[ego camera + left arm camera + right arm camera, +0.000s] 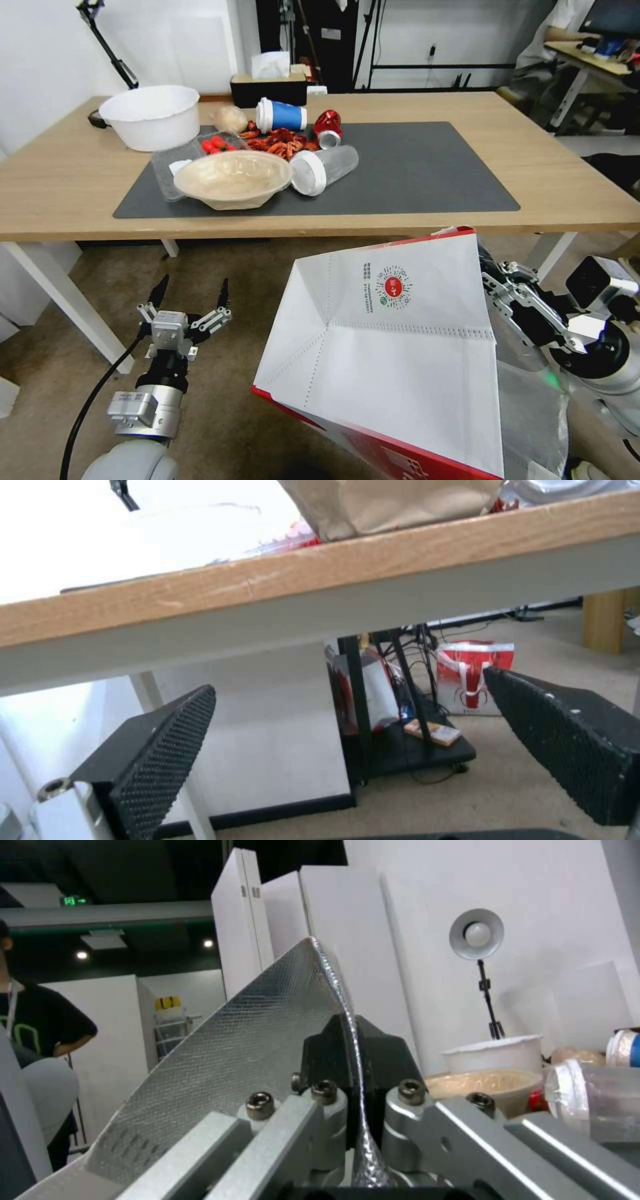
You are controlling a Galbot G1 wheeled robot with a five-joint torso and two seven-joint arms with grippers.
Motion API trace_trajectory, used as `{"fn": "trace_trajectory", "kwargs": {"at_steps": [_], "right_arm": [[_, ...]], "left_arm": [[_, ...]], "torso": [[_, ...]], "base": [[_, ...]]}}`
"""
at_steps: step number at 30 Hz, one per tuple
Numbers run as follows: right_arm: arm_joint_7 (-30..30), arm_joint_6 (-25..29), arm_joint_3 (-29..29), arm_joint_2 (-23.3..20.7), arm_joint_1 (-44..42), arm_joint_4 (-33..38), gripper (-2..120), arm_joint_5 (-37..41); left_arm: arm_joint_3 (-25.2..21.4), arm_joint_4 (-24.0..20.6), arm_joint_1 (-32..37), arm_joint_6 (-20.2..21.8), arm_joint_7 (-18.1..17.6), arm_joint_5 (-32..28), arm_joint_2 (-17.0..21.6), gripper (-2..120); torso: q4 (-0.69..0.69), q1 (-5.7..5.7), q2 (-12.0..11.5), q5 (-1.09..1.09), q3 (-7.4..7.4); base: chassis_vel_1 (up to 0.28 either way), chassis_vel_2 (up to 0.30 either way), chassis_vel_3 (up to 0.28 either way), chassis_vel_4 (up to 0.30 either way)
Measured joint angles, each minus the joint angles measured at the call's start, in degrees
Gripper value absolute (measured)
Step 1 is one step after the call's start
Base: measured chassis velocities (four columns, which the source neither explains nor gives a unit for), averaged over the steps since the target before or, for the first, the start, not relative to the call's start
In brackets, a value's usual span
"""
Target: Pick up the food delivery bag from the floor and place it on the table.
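The table [547, 180] carries a white tub [152, 115] on the bare wood, and a beige bowl [233, 177], a blue cup [281, 115] and a clear lidded cup [325, 169] on the left half of its grey mat [427, 173]. The delivery bag [393, 353] hangs tilted above the carpet [227, 320], below the table's near edge. The right gripper [352, 1075] is clamped on its foil rim. The left gripper [190, 293] points forward beside the bag, fingers spread wide, holding nothing
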Motion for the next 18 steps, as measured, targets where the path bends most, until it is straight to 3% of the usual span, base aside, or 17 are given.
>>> {"fn": "trace_trajectory", "kwargs": {"at_steps": [18], "right_arm": [[-0.2, 0.0, -0.4, 0.6, -0.1, -0.5, 0, -0.7]], "left_arm": [[0.0, 0.1, -0.7, 0.1, 0.0, -0.2, -0.1, 100]], "torso": [[0.0, 1.68, 4.4, 0.0, 2.7]], "base": [[0.0, 0.0, 0.0, 0.0]]}}
